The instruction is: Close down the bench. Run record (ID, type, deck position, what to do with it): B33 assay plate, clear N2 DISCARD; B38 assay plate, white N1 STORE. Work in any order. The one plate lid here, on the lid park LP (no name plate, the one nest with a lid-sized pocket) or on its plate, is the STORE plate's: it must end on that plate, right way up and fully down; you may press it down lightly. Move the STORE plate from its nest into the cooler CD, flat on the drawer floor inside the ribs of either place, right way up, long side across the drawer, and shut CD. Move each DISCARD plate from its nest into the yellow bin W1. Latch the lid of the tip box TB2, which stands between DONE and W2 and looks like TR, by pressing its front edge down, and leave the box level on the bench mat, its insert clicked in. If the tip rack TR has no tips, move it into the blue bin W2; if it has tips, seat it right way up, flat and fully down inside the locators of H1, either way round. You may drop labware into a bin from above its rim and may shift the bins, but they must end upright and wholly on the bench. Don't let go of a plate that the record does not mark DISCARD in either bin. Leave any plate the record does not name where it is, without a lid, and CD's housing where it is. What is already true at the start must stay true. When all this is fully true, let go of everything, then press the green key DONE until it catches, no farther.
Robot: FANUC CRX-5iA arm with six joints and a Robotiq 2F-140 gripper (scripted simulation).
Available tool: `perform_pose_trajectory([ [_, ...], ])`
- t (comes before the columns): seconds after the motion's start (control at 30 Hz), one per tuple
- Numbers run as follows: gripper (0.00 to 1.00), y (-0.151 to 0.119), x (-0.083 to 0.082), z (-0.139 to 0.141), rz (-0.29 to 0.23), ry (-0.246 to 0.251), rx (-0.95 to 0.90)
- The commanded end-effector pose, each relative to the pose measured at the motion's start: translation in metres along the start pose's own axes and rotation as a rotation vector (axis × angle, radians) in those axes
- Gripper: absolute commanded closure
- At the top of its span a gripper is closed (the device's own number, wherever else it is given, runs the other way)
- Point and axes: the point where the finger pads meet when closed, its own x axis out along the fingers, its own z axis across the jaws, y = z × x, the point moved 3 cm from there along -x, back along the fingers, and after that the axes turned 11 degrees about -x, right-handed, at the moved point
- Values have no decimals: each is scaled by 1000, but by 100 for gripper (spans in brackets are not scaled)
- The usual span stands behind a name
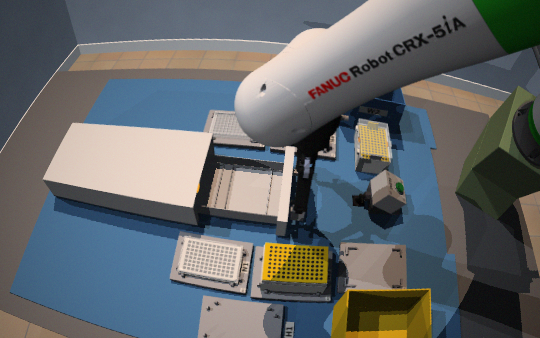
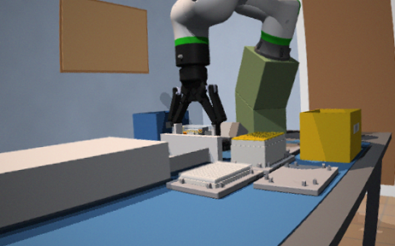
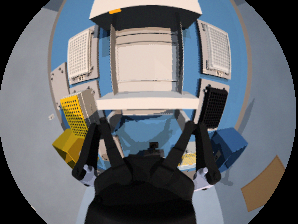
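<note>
Along the arm point(image 1: 380, 55), "FANUC Robot CRX-5iA", claw point(image 2: 197, 119) spread, empty

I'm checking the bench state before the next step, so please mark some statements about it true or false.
1. The cooler drawer is pulled out and holds no plate. True.
2. The white plate lies in the drawer. False: it sits in its nest, in front of the cooler.
3. The gripper is shut on the drawer front. False: its fingers are spread, holding nothing.
4. The tip rack has yellow tips. True.
5. The yellow bin contains a clear plate. False: what shows of its inside holds no plate.
</note>
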Motion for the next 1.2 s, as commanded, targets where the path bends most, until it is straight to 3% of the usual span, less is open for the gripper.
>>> perform_pose_trajectory([
  [0.0, 13, 0, 0, 0, 0, 0, 0],
  [1.17, 13, 0, -40, 0, 0, 0, 0],
])
